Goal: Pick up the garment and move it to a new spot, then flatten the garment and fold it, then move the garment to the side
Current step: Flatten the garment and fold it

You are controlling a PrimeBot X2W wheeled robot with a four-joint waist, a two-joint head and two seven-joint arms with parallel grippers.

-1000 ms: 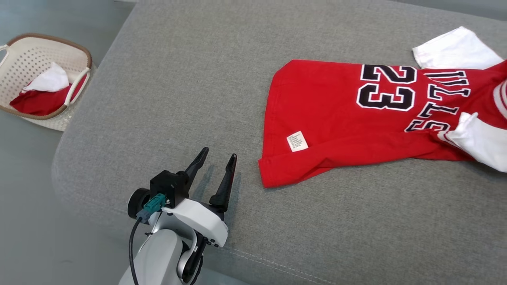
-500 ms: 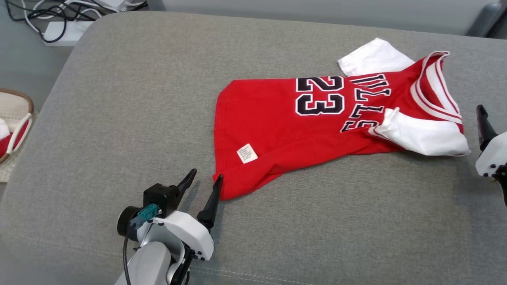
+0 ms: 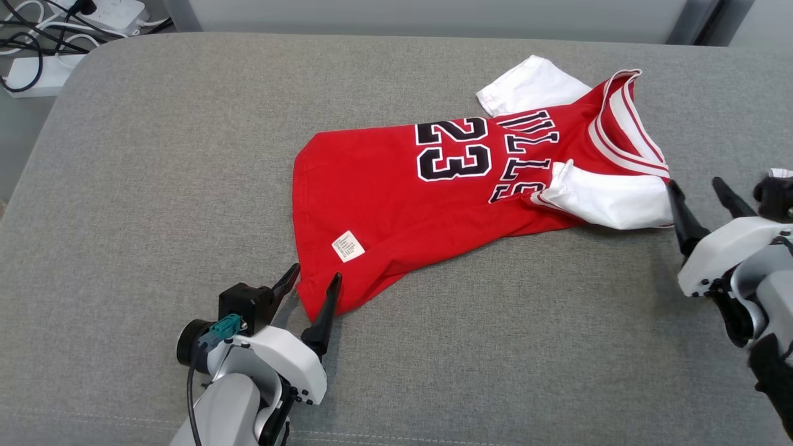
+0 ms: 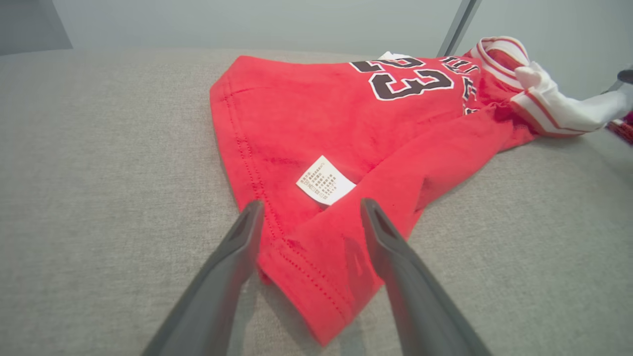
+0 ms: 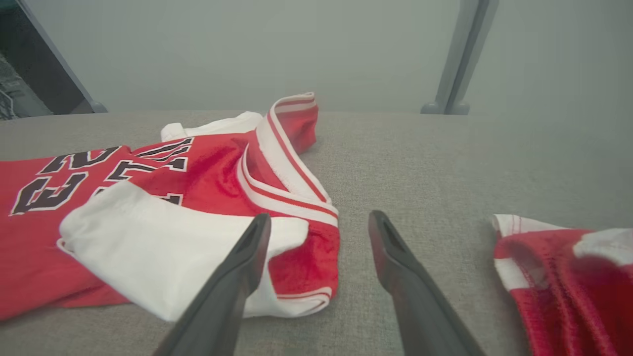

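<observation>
The left gripper [image 3: 316,272] has closed in on the hem corner of the red short-sleeved jersey [image 3: 384,186] with a black 23, its jaws spread wide astride that corner, clamping nothing. The jersey lies mostly flat mid-way along the grey woven cushion [image 3: 155,186]. The right gripper [image 3: 694,183], jaws likewise released, sits just beside the jersey's white sleeve [image 3: 607,201].

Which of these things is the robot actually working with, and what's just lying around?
In the job: red jersey, left end effector, right end effector, both open.
Just lying about: power strip, cables, another red-and-white cloth.
</observation>
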